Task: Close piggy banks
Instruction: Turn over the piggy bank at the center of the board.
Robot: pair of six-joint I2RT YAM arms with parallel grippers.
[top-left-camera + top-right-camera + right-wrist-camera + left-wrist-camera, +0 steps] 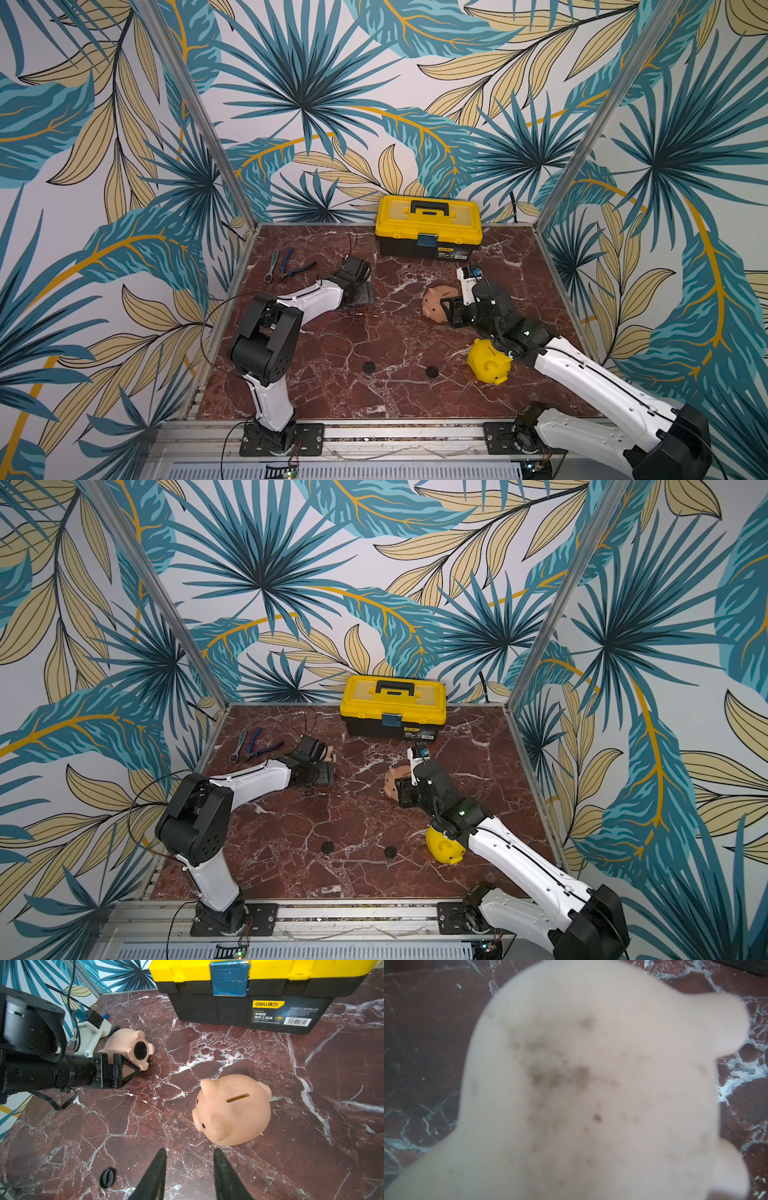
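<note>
Marble table [128, 1126]: left gripper [131, 1064] opens at pale pig [124, 1043] lying sideways; right gripper [190, 1152] open.

Left arm stretched forward, left gripper [129, 1068] low, right arm bent inward, right gripper [190, 1153] parted and empty

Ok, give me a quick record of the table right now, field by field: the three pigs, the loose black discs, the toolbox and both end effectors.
pale pink pig: on its side, black round plug showing in its underside
peach pig: upright, coin slot facing up
yellow pig: partly hidden by the right arm; pose unclear
black discs: two, lying loose
left end effector: at the pale pink pig; grip unclear
right end effector: open, empty, just short of the peach pig
toolbox: lid shut, at the back
</note>
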